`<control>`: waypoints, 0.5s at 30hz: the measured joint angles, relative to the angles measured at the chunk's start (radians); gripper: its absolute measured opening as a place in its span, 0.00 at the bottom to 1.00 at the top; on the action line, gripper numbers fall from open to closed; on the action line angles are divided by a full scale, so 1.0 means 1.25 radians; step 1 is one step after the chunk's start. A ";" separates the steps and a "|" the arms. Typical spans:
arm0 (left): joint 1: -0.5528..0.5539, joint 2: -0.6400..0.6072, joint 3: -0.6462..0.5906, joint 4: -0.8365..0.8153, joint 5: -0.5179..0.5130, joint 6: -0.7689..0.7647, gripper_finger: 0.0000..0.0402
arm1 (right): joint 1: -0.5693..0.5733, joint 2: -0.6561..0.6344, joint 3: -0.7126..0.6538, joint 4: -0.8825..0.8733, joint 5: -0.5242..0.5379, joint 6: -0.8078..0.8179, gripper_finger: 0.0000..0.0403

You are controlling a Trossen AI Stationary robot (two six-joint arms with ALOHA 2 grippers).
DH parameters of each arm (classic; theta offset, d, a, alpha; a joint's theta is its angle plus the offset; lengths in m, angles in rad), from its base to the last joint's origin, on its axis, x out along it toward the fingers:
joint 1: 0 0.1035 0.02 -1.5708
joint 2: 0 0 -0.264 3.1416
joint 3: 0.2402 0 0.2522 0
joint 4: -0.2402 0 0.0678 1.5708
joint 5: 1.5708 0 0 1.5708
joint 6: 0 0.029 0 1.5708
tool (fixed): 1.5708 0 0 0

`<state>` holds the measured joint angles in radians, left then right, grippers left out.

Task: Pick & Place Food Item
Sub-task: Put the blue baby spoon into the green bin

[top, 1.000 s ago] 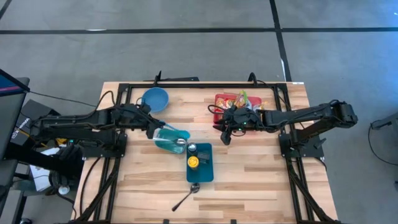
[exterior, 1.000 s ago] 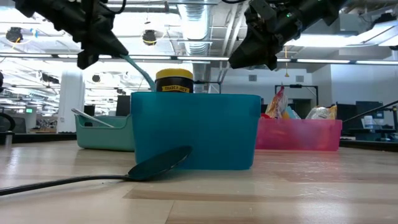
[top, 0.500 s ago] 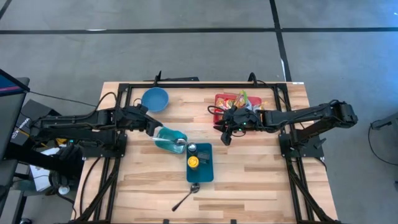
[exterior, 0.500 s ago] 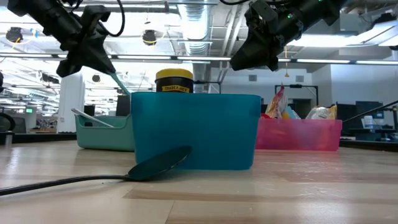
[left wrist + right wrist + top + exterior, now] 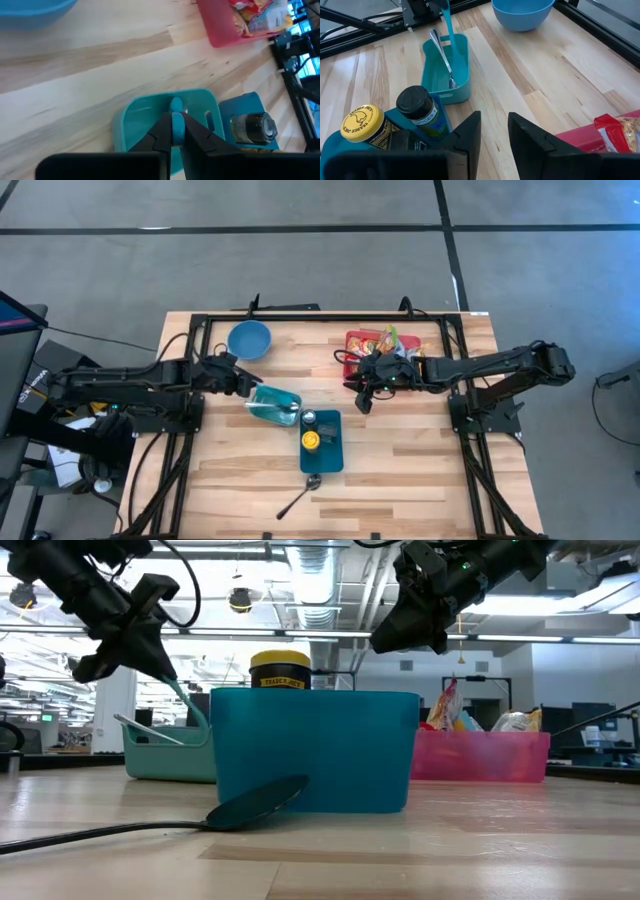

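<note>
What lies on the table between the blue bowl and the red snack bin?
Nothing. In the high view, the wood between the blue bowl and the red snack bin is bare. The right wrist view shows the same stretch bare.

You have a teal utensil (image 5: 175,125) pinched between the left gripper's (image 5: 175,134) fingers, tilted over the light teal tray (image 5: 262,405), its tip inside. A metal spoon (image 5: 442,52) lies in that tray. Snack packets (image 5: 382,341) sit in the pink bin (image 5: 482,757) at the table's far side.
</note>
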<state>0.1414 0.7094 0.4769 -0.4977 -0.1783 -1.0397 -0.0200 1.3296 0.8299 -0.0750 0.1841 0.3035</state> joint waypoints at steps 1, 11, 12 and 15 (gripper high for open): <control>0.000 0.000 -0.004 0.001 0.000 -0.012 0.03 | 0.000 0.000 0.000 0.000 0.000 0.000 0.23; 0.000 0.000 -0.018 0.014 0.011 -0.034 0.04 | 0.000 0.000 0.000 0.000 0.000 0.000 0.23; 0.000 0.000 -0.018 0.014 0.013 -0.034 0.04 | 0.000 0.000 0.000 0.000 0.000 0.000 0.23; 0.000 0.000 -0.018 0.014 0.023 -0.034 0.05 | 0.000 0.000 0.000 0.000 0.000 0.000 0.23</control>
<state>0.1417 0.7094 0.4545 -0.4807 -0.1500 -1.0824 -0.0200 1.3296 0.8299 -0.0750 0.1841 0.3035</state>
